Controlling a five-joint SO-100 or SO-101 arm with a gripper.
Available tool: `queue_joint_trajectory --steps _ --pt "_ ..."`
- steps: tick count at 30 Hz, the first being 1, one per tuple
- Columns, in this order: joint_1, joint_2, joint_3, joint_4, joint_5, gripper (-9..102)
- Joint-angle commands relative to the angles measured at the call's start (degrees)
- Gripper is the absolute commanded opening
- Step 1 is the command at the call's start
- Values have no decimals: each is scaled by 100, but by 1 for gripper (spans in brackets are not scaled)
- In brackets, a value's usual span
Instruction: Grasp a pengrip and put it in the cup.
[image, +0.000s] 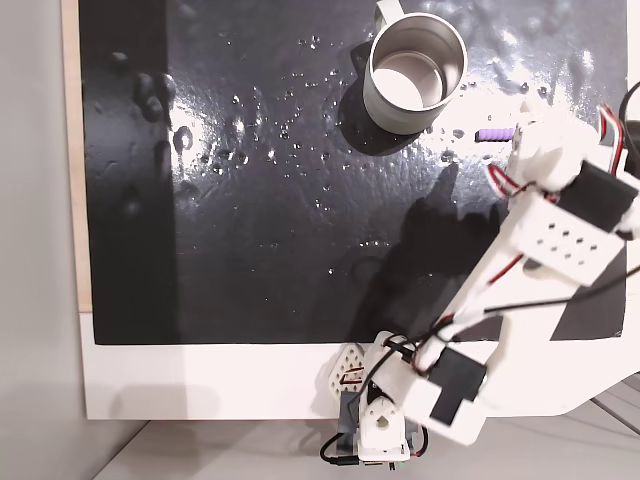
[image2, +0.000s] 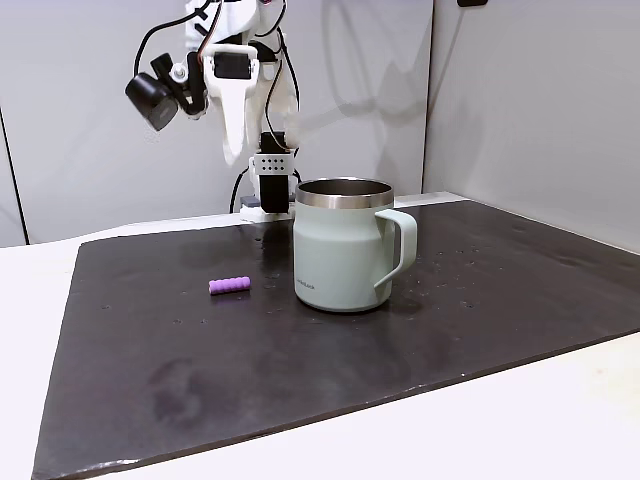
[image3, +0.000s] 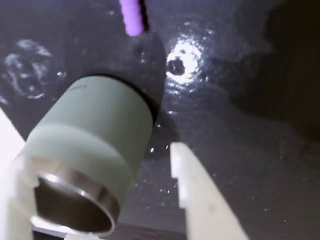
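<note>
Nothing is done yet: the pengrip (image2: 229, 285) lies on the dark mat just beside the cup (image2: 343, 245), ungrasped. The fingers (image3: 200, 200) hang released and empty above; grasp and drop remain.

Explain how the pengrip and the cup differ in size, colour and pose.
Size: the pengrip is tiny and slim, while the cup is far larger and wide.
Colour: the pengrip is light purple; the cup is pale grey-green with a silver metal rim.
Pose: the pengrip lies on its side, whereas the cup stands upright, mouth open upward.
Both rest on the dark mat, close together but apart.
</note>
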Motion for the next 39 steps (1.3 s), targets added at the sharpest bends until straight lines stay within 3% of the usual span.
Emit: queue_joint_trajectory --steps 1,32,39 --pt "97 -589 -896 123 -211 27" --pt "255 -3489 -2039 -299 -1222 27" --pt "369 -3999 -2294 -457 -1327 21"
